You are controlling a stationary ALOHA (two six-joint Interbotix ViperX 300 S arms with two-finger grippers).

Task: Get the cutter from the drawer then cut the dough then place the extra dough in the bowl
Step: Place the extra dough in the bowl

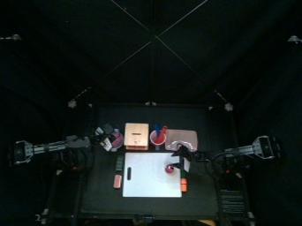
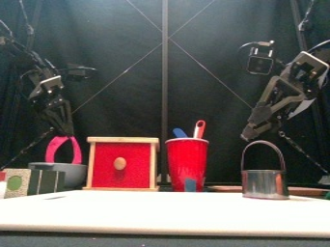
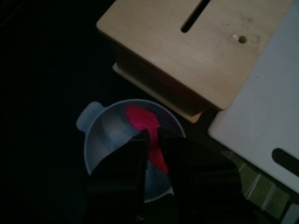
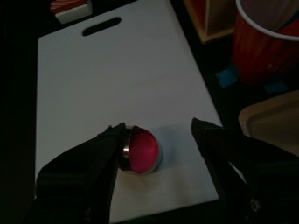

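Right pincer [image 4: 160,129] is spread wide and empty, hovering over the cutter [image 2: 264,181], which stands on the board's [image 4: 105,87] right rear part around a red dough disc [image 4: 142,150]. Left pincer [image 1: 104,141] hangs above the bowl [image 3: 114,131] behind the board's left corner; it grips the dough. Pink dough strip [image 3: 149,140] arches up out of the bowl. Black counter [image 1: 94,187] and curtains [image 2: 129,58].
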